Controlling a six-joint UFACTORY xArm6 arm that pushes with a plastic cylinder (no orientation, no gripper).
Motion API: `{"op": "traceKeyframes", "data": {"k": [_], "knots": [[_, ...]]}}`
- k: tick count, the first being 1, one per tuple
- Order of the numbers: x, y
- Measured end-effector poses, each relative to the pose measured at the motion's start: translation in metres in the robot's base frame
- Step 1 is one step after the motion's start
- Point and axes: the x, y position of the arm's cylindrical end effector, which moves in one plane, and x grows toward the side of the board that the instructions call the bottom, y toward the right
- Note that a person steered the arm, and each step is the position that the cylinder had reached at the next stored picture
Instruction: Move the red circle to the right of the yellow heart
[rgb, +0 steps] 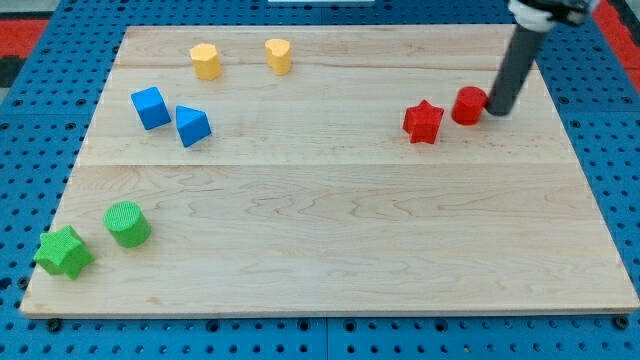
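the red circle (468, 105) was a short, round, matte red block with a flat top, standing upright on the board near the view's upper right. my tip (497, 111) rested on the board just to the view's right of it, touching or almost touching its side; contact could not be told for certain. the rod (513, 68) was dark, smooth and straight, leaning toward the view's upper right, and it carried nothing: a bare pusher with no jaws to open or close.

the red star (423, 121) stood to the view's left of my tip, just beyond the red circle and apart from it by a narrow gap. the yellow heart (278, 55) lay well to the view's left of my tip and a little higher in the view, near the board's top edge, with the yellow hexagon (205, 61) farther left again. the red star sat lower in the view than the direct line from the circle to the heart.

the blue cube (150, 107) and the blue wedge-shaped block (192, 126) stood close together far to the left of my tip. the green cylinder (127, 223) and the green star (63, 251) were at the lower left corner, farthest from my tip.

the board (340, 230) was pale wood with visible grain and plank seams, resting on a blue perforated base (610, 150).
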Motion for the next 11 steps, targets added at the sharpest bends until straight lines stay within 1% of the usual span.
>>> {"op": "traceKeyframes", "data": {"k": [1,2,3,4,5,6,7,8,9,11], "knots": [[-0.061,-0.047],[-0.053,-0.041],[-0.007,0.02],[0.001,-0.036],[-0.032,-0.069],[-0.052,-0.1],[-0.04,-0.104],[-0.03,-0.133],[-0.048,-0.161],[-0.072,-0.173]]}}
